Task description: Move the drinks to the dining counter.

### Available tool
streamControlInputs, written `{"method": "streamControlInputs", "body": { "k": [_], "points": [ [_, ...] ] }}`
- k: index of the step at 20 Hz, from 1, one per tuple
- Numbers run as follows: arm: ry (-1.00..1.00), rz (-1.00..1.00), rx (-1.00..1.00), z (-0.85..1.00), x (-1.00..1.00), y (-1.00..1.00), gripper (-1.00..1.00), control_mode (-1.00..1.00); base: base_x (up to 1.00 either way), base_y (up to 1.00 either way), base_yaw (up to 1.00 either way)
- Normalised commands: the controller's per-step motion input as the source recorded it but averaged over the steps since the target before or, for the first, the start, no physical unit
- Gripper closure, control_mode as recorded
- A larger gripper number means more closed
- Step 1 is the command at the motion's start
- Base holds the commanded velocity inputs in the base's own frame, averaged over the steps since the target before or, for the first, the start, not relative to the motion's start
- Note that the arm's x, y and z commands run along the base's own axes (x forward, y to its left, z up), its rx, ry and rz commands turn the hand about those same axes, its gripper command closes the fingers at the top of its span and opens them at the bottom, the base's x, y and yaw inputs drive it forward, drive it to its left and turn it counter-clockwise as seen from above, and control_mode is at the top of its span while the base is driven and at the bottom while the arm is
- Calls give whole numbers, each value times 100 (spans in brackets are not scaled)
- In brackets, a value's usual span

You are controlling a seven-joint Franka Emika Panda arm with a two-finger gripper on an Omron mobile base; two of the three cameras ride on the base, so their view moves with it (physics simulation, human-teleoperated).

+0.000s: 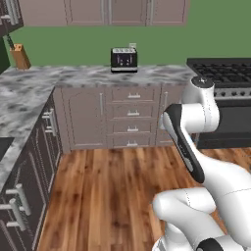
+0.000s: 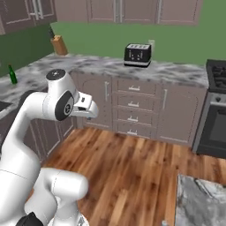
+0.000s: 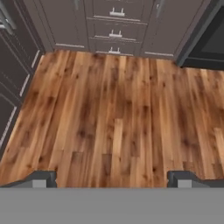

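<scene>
Pincer (image 3: pixel 112 179) hangs above bare wood floor (image 3: pixel 113 118), fingers (image 3: pixel 41 178) set wide apart with nothing between them; in the hand view the two dark tips rise at the bottom edge, one at each side. Arm (image 2: pixel 39 114) is folded, its white links and dark joints rising from the lower left of the right base view and from the lower right of the left base view, hand pointing forward and down at the floor. Ahead stands an L-shaped marble counter (image 1: pixel 73 76) on taupe cabinets with a stack of four drawers (image 1: pixel 133 117) carrying metal handles. A black toaster (image 1: pixel 123 60) sits on this counter against the green wall (image 1: pixel 73 44). A wooden knife block (image 1: pixel 20 56) stands in the corner, well apart from the toaster. In the right base view a slim dark-green bottle (image 2: pixel 13 74) stands upright on the left run of the counter, near the wall, between the knife block and the black sink (image 2: pixel 3 106). This bottle is well apart from the pincer. A dark stove (image 1: pixel 223 73) with an oven door below adjoins the counter at the right. A corner of a grey-white veined dining counter (image 2: pixel 201 201) shows at the lower right of the right base view, across the floor from the drawers and well apart from the bottle.
</scene>
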Motion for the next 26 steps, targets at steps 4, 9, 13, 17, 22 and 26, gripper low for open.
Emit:
{"method": "streamControlInputs", "body": {
  "k": [4,9,13,17,22,26],
  "points": [
    [0,0,0,0,0,0,-100,100,100,-17,18],
    [0,0,0,0,0,0,-100,100,100,-11,45],
    [0,0,0,0,0,0,-100,100,97,-7,77],
    [0,0,0,0,0,0,-100,100,79,-4,84],
    [0,0,0,0,0,0,-100,100,75,-6,85],
    [0,0,0,0,0,0,-100,100,80,-9,83]
  ]
}}
